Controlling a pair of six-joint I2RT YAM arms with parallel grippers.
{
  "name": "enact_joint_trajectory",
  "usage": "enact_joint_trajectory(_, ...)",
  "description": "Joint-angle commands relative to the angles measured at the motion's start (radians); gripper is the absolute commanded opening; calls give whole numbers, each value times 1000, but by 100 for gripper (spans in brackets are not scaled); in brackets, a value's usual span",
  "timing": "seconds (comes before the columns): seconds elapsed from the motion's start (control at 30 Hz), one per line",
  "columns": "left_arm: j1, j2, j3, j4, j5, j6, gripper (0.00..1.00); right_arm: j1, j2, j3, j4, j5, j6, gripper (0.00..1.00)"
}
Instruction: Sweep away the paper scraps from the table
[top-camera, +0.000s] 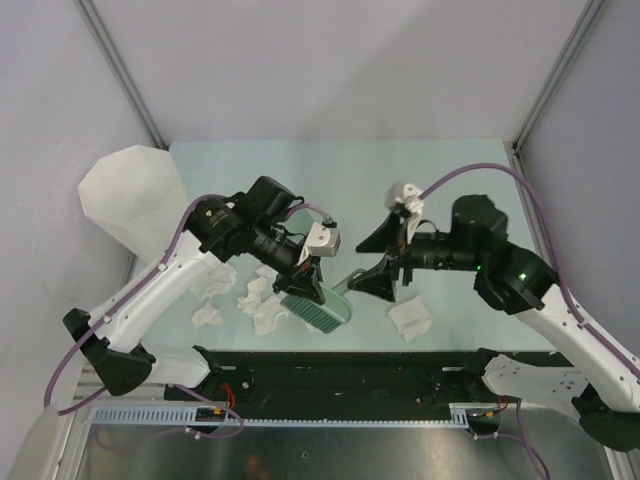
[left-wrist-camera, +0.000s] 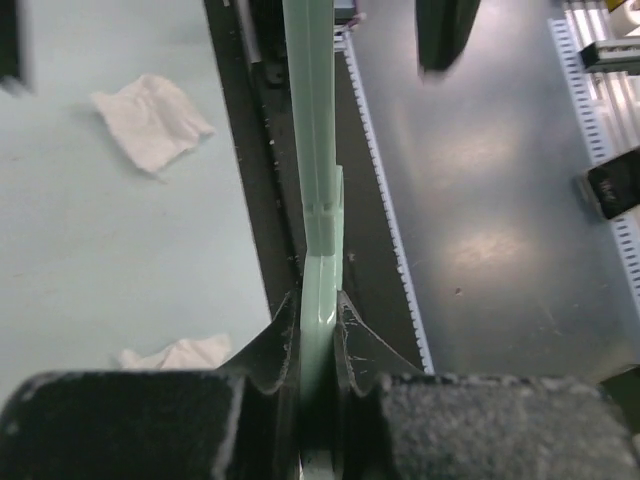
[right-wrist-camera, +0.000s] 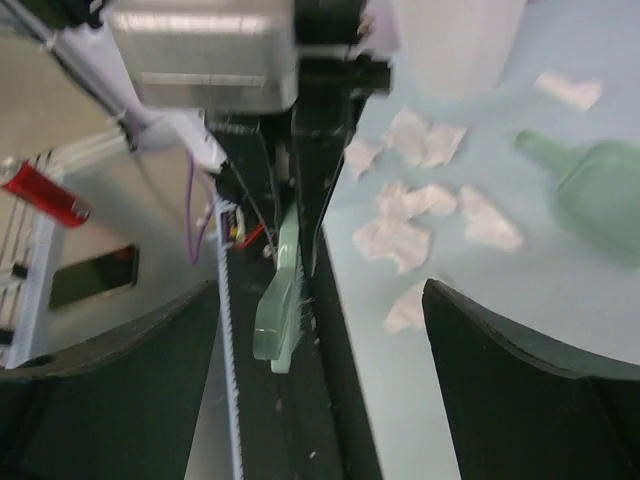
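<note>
The pale mint bench (top-camera: 450, 170) sits inside plain grey walls (top-camera: 350, 60), with metal posts at the two far corners. Its near edge is a black strip (top-camera: 350, 365), and past that lies a grey metal deck (left-wrist-camera: 500, 250). On the far side of the right jaws the bench runs bare to the back wall. The gap between the two pairs is narrow.

The left jaws are clenched on the head of a green brush (top-camera: 318, 308). In the left wrist view the handle runs straight out ahead of them, over the black strip. The right jaws are released, spread wide with the end of the brush handle between them, and face the left jaws across the brush.

Most of the paper scraps (top-camera: 255, 298) lie clustered beside and behind the left jaws, partly under the left arm (top-camera: 170, 285), on the side away from the right jaws. One lone scrap (top-camera: 410, 318) lies just nearward of the right jaws, close to the strip. A translucent white bin (top-camera: 130, 195) stands at the far left corner, well behind the left jaws. In the right wrist view a darker green dustpan (right-wrist-camera: 600, 195) lies ahead of the right jaws, on the far side of the cluster. The top view shows only part of it.
</note>
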Motion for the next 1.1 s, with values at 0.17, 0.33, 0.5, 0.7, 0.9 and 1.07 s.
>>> enact_joint_trajectory(0.17,6,-18,-24,23,125,-57,0,137,49,6,-56,62,-46,62)
enact_joint_trajectory(0.33,6,-38,-30,29,93,-48,0,138,52,6,-43,34,-29,9)
enact_joint_trajectory(0.5,6,-29,-18,40,22,-61,1,141,37,6,-34,117,2,0)
enact_joint_trajectory(0.7,11,-53,-15,352,-638,-325,100,76,-7,-2,-184,1030,242,0)
enact_joint_trajectory(0.9,43,25,-32,399,-1032,-146,100,-15,-106,-95,-137,1208,279,0)
enact_joint_trajectory(1.07,224,129,-139,373,-954,-23,100,-31,-98,-103,-177,1192,263,0)
